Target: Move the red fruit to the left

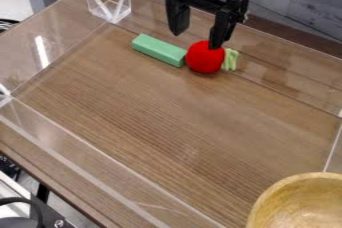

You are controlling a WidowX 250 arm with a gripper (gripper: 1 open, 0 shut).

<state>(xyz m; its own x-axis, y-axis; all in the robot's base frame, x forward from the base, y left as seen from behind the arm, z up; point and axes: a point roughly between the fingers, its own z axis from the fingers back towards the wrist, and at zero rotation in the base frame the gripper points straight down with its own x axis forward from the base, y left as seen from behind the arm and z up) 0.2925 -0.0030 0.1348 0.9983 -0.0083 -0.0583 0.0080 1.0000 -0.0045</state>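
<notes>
Pincer (203,30) spread wide, I am hovering over the red fruit (205,58), upper centre of the frame, gripping nothing as far as this small view tells. It is probably light, soft and prone to rolling, wanting a grip round its middle; the green block (160,50) is crowding its left.

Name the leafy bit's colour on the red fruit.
Pale green, best seen in the camera view.

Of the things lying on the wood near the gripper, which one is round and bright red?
The ball-shaped fruit, pale green on one side; the block beside it is flat, rectangular and green.
</notes>
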